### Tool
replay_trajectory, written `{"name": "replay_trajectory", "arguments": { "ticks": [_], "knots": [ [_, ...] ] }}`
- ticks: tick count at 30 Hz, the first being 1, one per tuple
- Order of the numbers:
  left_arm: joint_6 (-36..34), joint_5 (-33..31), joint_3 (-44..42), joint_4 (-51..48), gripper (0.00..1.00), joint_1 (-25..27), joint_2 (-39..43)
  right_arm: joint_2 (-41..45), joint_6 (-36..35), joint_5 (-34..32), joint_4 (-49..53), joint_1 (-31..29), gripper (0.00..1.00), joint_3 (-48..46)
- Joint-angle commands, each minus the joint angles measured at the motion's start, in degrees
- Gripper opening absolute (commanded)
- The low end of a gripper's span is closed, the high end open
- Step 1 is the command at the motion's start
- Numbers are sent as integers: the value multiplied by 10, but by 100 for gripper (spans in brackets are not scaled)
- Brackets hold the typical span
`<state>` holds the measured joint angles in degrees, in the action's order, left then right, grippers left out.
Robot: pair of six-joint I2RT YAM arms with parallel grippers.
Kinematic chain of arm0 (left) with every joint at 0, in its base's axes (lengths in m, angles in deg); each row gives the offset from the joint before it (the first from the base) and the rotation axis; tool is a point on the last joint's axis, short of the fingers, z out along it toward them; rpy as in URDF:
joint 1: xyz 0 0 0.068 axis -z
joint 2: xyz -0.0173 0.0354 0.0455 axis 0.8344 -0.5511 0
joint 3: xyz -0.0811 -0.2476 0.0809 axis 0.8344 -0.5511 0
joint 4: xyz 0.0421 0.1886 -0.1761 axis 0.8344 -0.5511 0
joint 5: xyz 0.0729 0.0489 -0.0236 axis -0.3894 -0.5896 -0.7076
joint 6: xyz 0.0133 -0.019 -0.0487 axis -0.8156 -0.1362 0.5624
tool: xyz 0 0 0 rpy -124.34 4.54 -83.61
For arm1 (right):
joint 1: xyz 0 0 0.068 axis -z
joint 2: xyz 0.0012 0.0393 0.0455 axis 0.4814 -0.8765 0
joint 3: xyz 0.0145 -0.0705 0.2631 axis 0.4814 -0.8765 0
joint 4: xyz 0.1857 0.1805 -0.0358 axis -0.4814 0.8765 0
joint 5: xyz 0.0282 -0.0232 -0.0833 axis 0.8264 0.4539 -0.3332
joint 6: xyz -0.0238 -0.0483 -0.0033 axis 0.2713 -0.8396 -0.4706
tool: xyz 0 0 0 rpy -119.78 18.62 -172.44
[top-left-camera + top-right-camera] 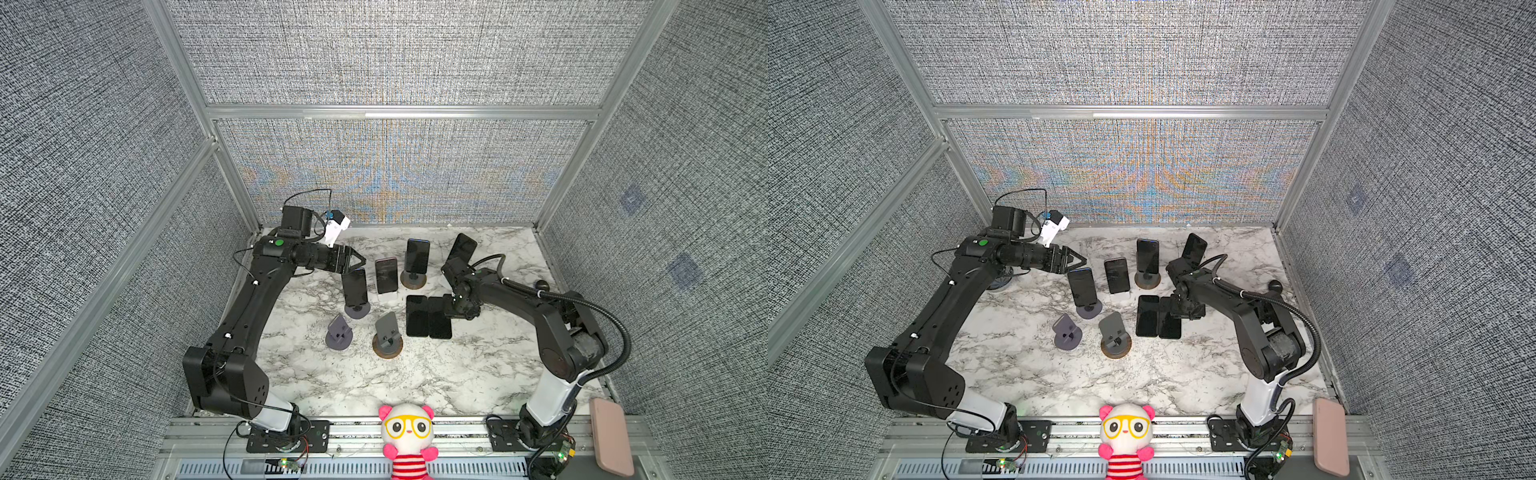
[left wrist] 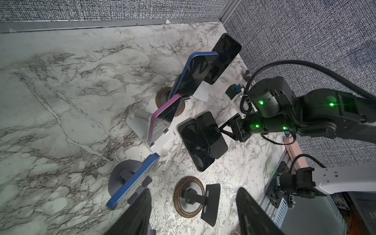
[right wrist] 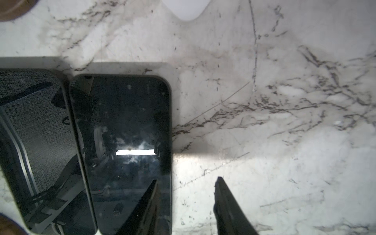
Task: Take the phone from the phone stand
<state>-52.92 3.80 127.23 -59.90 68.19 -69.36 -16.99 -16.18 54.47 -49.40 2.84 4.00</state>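
Note:
Several dark phones lean on stands at the back of the marble table: one on a grey phone stand, a pink-edged one, a blue one and one at the back right. Two phones lie flat side by side. My left gripper hangs open just behind the top of the phone on the grey stand. My right gripper is open and low at the right edge of the flat phones, one finger over the nearer phone's edge, holding nothing.
Two empty stands sit in front: a grey one and a wood-based one. A plush toy and a pink case rest by the front rail. Fabric walls close in the back and both sides.

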Motion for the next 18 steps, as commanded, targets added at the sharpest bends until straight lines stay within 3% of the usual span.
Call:
{"name": "replay_trajectory", "arguments": {
  "ticks": [1,5,10,18],
  "knots": [
    [-7,3,3,-3,68,-1,4,16,1,-11,18,1,50,-10],
    [-19,-24,4,-14,68,-1,5,60,-5,-25,36,2,59,-18],
    [-58,-130,2,-39,69,-1,1,132,-13,-31,57,5,64,-22],
    [-87,-118,-13,-15,70,-1,-9,198,-32,-2,68,11,66,-19]
  ]
}}
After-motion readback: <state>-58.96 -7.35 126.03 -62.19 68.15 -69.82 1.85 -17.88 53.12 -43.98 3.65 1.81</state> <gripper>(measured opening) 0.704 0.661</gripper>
